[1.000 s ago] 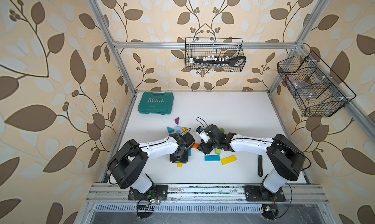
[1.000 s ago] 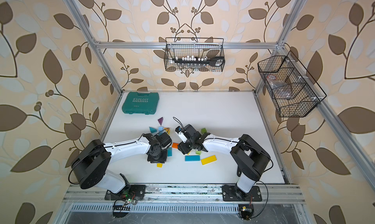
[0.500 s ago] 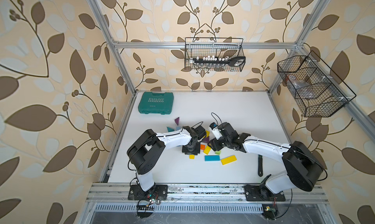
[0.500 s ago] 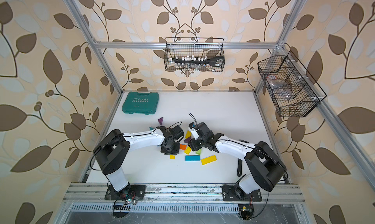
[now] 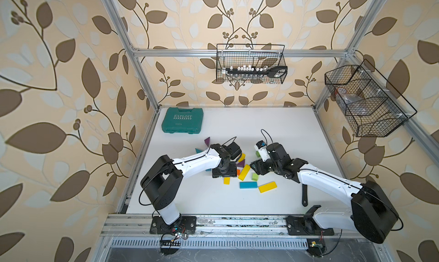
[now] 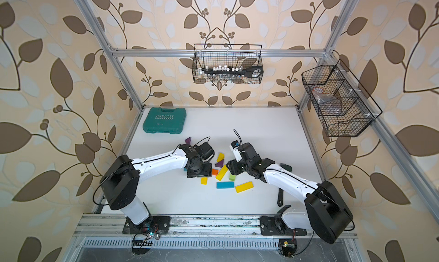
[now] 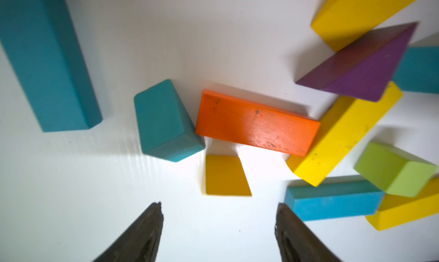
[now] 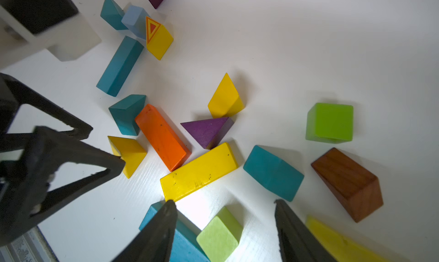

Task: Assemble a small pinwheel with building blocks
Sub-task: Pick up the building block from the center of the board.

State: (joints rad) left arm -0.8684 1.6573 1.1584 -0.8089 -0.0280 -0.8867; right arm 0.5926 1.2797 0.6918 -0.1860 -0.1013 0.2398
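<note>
The left gripper [image 7: 218,204] points down at the white table [image 5: 261,130] with its two dark fingers spread wide and nothing between them. A small yellow wooden wedge [image 7: 225,175] lies just ahead of the gap, touched by neither finger. The right gripper [image 8: 223,201] is spread too, and a pale green wooden cube [image 8: 218,234] sits on the table in its gap, clear of both fingers.

The painted wooden building blocks [image 6: 222,173] lie scattered in the middle of the table, between the two grippers and towards the near edge. A flat orange wooden bar [image 7: 257,123] meets a teal wooden wedge [image 7: 164,120] at one end and a long yellow wooden bar [image 7: 344,135] at the other. A purple triangular wooden wedge [image 7: 361,66] lies just beside that yellow bar on its far side. Nearer, a blue wooden bar [image 5: 248,184] and a second yellow wooden bar [image 5: 267,186] lie almost end to end. On the right, seen in the right wrist view, are a brown wooden block [image 8: 346,182], a bright green wooden cube [image 8: 330,121] and a stubby teal wooden block [image 8: 273,173], each apart from the others. On the left lies a long teal wooden bar [image 7: 47,59].

A teal plastic tool case [image 5: 182,120] lies shut in the far left corner, well apart from the blocks.
</note>
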